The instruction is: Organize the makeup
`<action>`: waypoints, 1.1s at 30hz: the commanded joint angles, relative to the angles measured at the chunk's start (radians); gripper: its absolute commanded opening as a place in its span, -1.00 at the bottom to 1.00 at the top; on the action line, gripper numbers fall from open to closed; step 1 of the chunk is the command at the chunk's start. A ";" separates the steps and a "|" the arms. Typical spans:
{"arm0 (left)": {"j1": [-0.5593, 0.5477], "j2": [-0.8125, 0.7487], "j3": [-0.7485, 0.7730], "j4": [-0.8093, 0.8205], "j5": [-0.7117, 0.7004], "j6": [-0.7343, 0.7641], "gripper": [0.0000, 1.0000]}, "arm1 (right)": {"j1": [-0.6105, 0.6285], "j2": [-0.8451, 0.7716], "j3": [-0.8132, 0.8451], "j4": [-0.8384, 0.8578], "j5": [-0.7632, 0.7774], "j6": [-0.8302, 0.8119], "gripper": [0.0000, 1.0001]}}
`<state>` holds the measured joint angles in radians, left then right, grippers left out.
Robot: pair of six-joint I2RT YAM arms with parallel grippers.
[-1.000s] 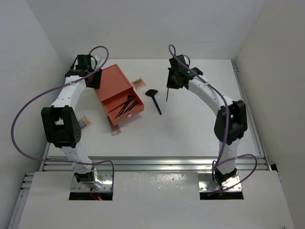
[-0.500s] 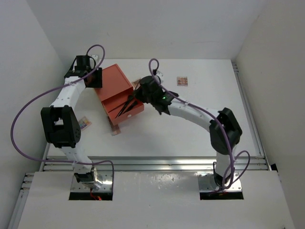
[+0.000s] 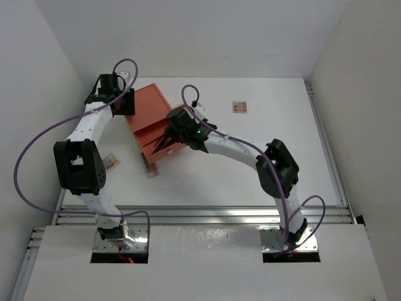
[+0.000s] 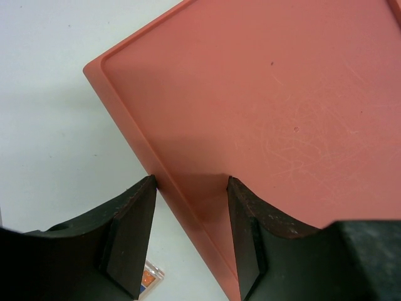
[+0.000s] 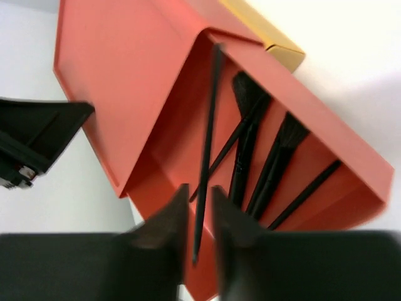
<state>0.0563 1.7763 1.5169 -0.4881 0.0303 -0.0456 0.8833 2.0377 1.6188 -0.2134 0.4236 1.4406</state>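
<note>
The orange drawer box (image 3: pixel 147 105) stands at the back left with its drawer (image 3: pixel 178 148) pulled out. In the right wrist view the drawer (image 5: pixel 351 169) holds several black brushes (image 5: pixel 247 141). My right gripper (image 3: pixel 170 130) hovers over the drawer. Its jaws (image 5: pixel 199 195) stand a little apart around a slim black stick (image 5: pixel 208 150), and orange shows on both sides of the stick. My left gripper (image 3: pixel 123 105) is open and straddles the box's left edge (image 4: pixel 191 188). A pink-brown palette (image 3: pixel 239 106) lies at the back. A multicoloured palette (image 3: pixel 111 162) lies at the left.
A small palette (image 3: pixel 152 172) lies just in front of the drawer. The box's yellow part (image 5: pixel 263 31) shows behind the drawer. A palette corner (image 4: pixel 152 278) shows between my left fingers. My right arm (image 3: pixel 238 150) spans the table's middle. White walls close in on three sides.
My right arm has swung left from the back middle to over the drawer, carrying the stick. The fan brush no longer shows on the table. A palette now lies at the back right.
</note>
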 commanded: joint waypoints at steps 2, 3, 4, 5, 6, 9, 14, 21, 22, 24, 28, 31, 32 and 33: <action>0.007 -0.034 -0.026 0.002 0.036 -0.020 0.08 | 0.011 0.038 0.085 0.009 -0.037 -0.012 -0.18; 0.007 -0.034 -0.026 0.002 0.036 -0.020 0.08 | 0.014 0.056 0.104 0.009 -0.054 -0.026 -0.06; 0.007 -0.043 -0.026 0.002 0.036 -0.020 0.08 | 0.010 0.062 0.114 0.006 -0.080 -0.052 0.01; 0.007 -0.043 -0.026 0.002 0.036 -0.011 0.08 | 0.014 0.065 0.169 -0.007 -0.101 -0.072 0.05; 0.007 -0.043 -0.026 0.002 0.027 -0.011 0.08 | 0.014 0.068 0.190 -0.009 -0.120 -0.129 0.08; 0.007 -0.043 -0.026 0.002 0.026 -0.002 0.08 | 0.020 0.043 0.257 -0.014 -0.117 -0.322 0.16; 0.007 -0.043 -0.026 0.002 0.026 -0.002 0.08 | 0.000 -0.042 0.300 -0.055 -0.153 -0.706 0.23; 0.007 -0.043 -0.026 0.011 0.017 -0.002 0.08 | -0.234 -0.001 0.340 -0.467 -0.342 -0.820 0.33; 0.007 -0.043 -0.026 0.011 0.017 -0.002 0.08 | -0.247 0.010 0.331 -0.506 -0.347 -0.818 0.33; 0.007 -0.043 -0.026 0.011 0.017 -0.002 0.08 | -0.279 0.041 0.308 -0.498 -0.306 -0.862 0.33; 0.007 -0.043 -0.026 0.011 0.017 -0.002 0.08 | -0.317 0.134 0.380 -0.503 -0.278 -0.907 0.33; 0.007 -0.043 -0.026 0.011 0.008 0.007 0.08 | -0.333 0.212 0.395 -0.511 -0.272 -0.948 0.33; 0.007 -0.043 -0.026 0.011 0.008 0.007 0.08 | -0.333 0.223 0.398 -0.506 -0.273 -0.960 0.33; 0.007 -0.043 -0.026 0.011 0.008 0.007 0.08 | -0.331 0.251 0.404 -0.520 -0.272 -0.976 0.33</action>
<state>0.0563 1.7687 1.5036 -0.4728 0.0303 -0.0383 0.5304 2.2623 1.9701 -0.6945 0.1520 0.5385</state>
